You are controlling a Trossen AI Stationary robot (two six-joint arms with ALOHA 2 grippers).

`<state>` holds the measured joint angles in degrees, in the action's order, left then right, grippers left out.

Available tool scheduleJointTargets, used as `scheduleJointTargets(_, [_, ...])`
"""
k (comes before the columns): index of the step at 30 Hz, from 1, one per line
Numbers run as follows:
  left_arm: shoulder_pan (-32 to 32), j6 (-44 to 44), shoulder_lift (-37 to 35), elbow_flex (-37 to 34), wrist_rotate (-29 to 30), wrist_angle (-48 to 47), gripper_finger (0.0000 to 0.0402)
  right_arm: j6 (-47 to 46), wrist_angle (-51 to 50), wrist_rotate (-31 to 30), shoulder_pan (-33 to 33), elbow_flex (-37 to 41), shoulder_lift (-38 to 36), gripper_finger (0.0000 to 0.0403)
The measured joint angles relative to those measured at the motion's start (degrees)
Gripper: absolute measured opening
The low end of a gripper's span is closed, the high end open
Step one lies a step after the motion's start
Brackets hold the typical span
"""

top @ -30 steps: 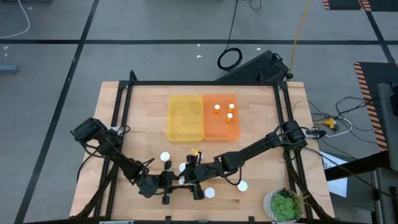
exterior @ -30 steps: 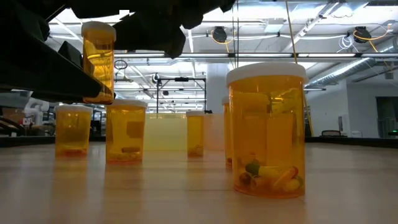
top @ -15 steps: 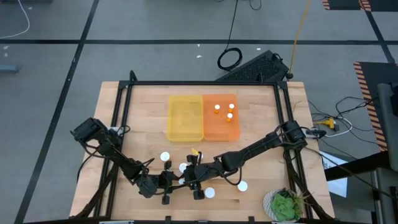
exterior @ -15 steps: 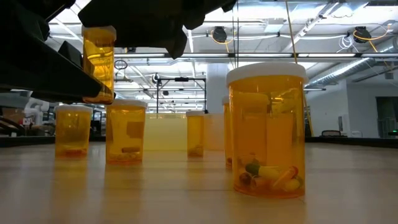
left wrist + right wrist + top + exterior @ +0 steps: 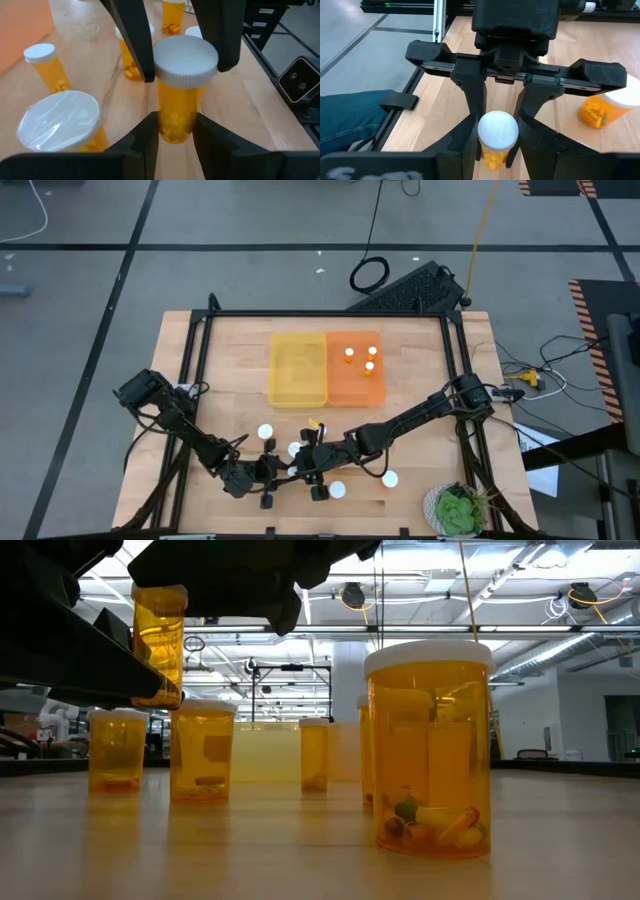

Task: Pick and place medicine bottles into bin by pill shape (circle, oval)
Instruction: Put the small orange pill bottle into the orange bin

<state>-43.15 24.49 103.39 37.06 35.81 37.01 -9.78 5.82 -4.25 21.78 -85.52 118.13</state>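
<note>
Three bottles (image 5: 369, 366) in orange tray (image 5: 340, 388)

Materials and finishes seen

The medicine bottles (image 5: 430, 750) were made of glossy, see-through amber plastic with matt white caps; one cap (image 5: 57, 120) was covered in shiny clear film. The table (image 5: 230, 370) was of smooth pale wood, framed by black metal rails (image 5: 190, 360).
</note>
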Motion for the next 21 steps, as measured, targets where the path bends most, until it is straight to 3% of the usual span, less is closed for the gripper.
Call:
scheduleJointTargets(13, [-0.2, 3.5, 0.0, 0.0, -0.3, -1.8, 0.0212, 0.0, -1.0, 2.0, 0.0, 0.0, -2.6, 0.0121])
scheduleJointTargets(21, [-0.9, 6.0, 0.0, 0.0, -1.1, -3.7, 0.0230, 0.4, -6.2, 2.6, 0.0, 0.0, -7.4, 0.0121])
